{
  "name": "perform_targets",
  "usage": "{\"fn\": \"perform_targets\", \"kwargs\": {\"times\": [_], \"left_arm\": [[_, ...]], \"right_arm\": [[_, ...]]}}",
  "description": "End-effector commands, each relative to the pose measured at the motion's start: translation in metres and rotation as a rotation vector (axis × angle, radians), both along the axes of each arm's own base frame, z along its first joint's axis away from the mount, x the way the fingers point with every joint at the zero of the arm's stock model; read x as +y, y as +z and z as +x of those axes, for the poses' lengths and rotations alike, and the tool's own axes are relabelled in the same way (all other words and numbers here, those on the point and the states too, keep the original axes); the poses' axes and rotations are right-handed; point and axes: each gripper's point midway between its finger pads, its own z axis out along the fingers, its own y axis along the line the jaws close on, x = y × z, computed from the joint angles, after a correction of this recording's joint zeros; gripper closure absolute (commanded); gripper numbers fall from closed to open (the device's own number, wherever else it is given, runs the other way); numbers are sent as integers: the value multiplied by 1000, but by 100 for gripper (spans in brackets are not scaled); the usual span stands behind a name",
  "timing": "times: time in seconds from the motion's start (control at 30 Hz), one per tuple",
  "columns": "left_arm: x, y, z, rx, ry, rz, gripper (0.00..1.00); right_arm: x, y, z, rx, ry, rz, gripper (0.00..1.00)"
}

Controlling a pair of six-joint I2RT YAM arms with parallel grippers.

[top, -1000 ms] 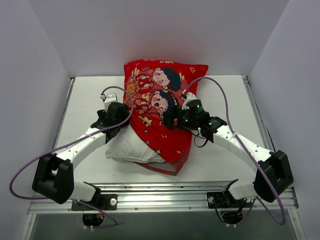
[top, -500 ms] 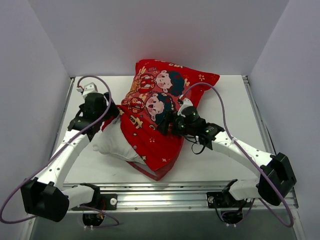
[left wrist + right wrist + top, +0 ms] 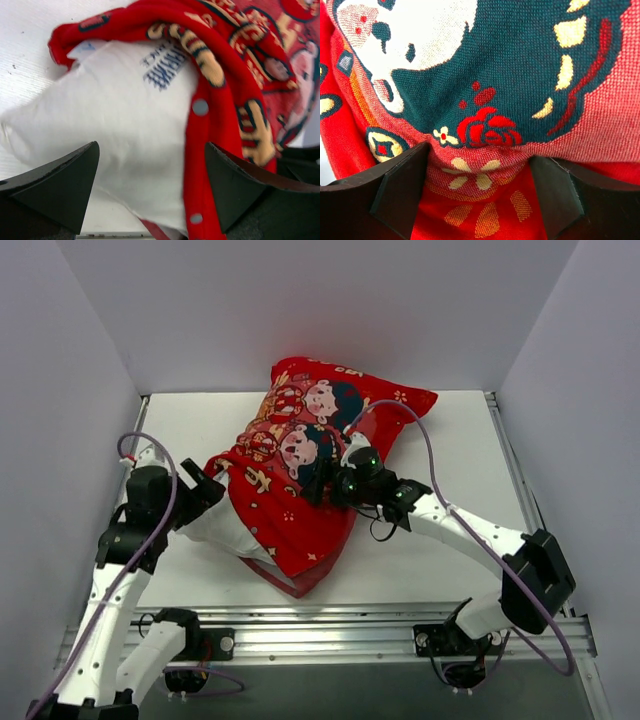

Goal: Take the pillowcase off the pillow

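The red pillowcase (image 3: 290, 525) with its two cartoon children lies slantwise across the table. The white pillow (image 3: 225, 530) sticks out of its open lower-left end. My left gripper (image 3: 205, 490) is at that end. In the left wrist view its jaws (image 3: 151, 145) stand wide apart over the bare pillow (image 3: 130, 130) and the snap-studded red hem (image 3: 235, 85). My right gripper (image 3: 315, 480) sits on the printed top. In the right wrist view it (image 3: 480, 150) pinches a puckered fold of pillowcase (image 3: 510, 65) that touches both fingers.
The white table (image 3: 450, 440) is boxed in by pale walls at the back and both sides. A metal rail (image 3: 320, 625) runs along the near edge. Purple cables loop over both arms.
The left arm has swung out to the left and drawn back. The lower end of the pillow and cover has turned leftward. The right gripper has followed to the left on the cover.
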Motion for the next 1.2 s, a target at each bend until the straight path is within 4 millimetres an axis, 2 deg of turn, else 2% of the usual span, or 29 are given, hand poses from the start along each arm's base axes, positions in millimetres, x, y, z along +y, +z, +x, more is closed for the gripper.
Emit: {"fn": "perform_targets", "kwargs": {"times": [0.0, 0.03, 0.1, 0.17, 0.2, 0.23, 0.3, 0.33, 0.37, 0.57, 0.6, 0.7, 0.83, 0.97, 1.0, 1.17], "left_arm": [[-8, 4, -37, 7, -4, -105, 6], [-6, -2, -51, 25, 9, -113, 6], [-4, -13, -64, 43, 24, -127, 6], [-10, -29, -75, 89, 4, -156, 0], [-14, -35, -80, 104, -4, -183, 6], [-18, -54, -84, 153, -14, -200, 8], [-26, -68, -92, 199, -34, -246, 8], [-28, -82, -95, 230, -37, -249, 8], [-30, -86, -96, 235, -39, -258, 8], [-59, -86, -83, 170, -132, -365, 3], [-67, -79, -76, 132, -153, -399, 2], [-89, -66, -75, 77, -239, -473, 6], [-107, -51, -69, -4, -288, -513, 6], [-123, -53, -63, 10, -319, -528, 6], [-129, -48, -62, -8, -336, -537, 6], [-136, -54, -51, -12, -312, -525, 6]], "right_arm": [[22, 35, 24, -119, 7, 84, 25], [24, 35, 27, -122, 9, 83, 25], [25, 38, 29, -131, 11, 86, 25], [26, 41, 33, -138, 6, 87, 25], [27, 43, 33, -141, 5, 90, 25], [27, 43, 34, -141, 6, 93, 25], [29, 45, 33, -141, 14, 103, 25], [30, 44, 33, -139, 14, 106, 25], [30, 44, 33, -140, 15, 109, 25], [32, 41, 31, -133, 26, 119, 25], [33, 41, 30, -131, 29, 119, 25], [32, 43, 30, -137, 30, 121, 25], [33, 45, 31, -142, 31, 123, 25], [36, 44, 29, -134, 48, 131, 25], [36, 44, 29, -133, 47, 132, 25], [37, 44, 26, -131, 48, 143, 25]]}}
